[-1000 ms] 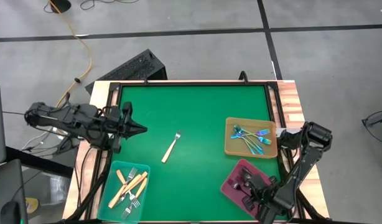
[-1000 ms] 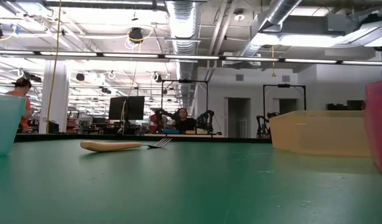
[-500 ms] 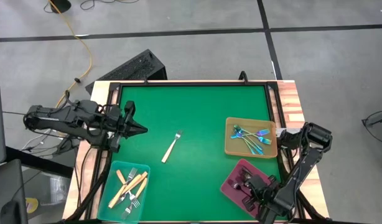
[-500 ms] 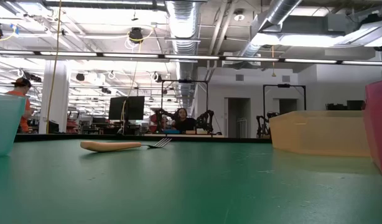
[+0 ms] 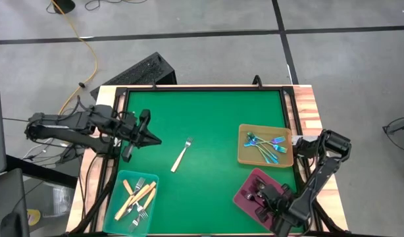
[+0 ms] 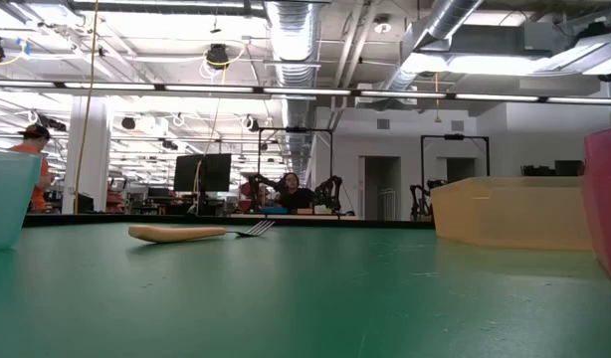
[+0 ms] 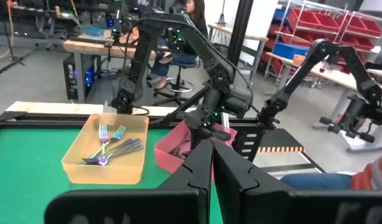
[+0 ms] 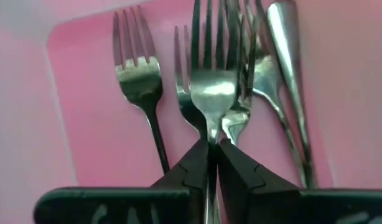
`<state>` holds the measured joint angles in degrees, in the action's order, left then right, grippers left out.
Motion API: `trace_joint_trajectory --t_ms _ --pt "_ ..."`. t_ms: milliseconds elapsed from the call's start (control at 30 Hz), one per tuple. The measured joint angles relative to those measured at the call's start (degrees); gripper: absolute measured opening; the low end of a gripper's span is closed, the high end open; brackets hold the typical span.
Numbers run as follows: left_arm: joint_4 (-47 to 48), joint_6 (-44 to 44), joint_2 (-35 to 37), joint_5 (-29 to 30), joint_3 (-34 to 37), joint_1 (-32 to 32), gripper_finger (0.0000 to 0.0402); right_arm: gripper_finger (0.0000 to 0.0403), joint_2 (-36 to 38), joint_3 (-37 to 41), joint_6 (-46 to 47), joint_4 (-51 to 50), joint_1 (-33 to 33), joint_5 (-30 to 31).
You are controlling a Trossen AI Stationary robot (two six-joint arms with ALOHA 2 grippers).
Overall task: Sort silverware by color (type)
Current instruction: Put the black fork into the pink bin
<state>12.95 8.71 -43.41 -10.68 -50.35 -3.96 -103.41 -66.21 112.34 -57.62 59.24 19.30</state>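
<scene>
**One cream fork left on the mat, dark fork pinched over the pink tray**

Right gripper [image 8: 211, 149] is low over the pink tray [image 5: 245, 191], and its fingers are pinched on the thin neck of a dark fork [image 8: 211, 81]. Around and under that one, more dark forks [image 8: 138, 74] lie in the tray. Just beyond this gripper is the tan tray [image 5: 244, 155] with the blue-rainbow forks [image 5: 264, 146] in it.

Well off from it, out on the green mat [image 5: 208, 118], a lone cream-handled fork [image 5: 181, 155] lies flat. The left gripper [image 5: 152, 139] hangs near that fork with its fingers pressed together, holding nothing. Close beside that gripper is the teal tray [image 5: 120, 181] holding the other cream forks [image 5: 137, 199].
</scene>
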Motion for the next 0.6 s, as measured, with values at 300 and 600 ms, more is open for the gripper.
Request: trace_joint_trajectory --t_ms 300,600 --pt "0.09 0.0 0.96 0.85 0.0 0.04 0.0 0.0093 0.21 3.95 -2.42 6.65 -0.57 -1.38" --pt "0.07 -1.55 0.96 0.94 0.0 0.02 0.0 0.0103 4.32 2.55 -6.38 3.64 -2.05 -1.8"
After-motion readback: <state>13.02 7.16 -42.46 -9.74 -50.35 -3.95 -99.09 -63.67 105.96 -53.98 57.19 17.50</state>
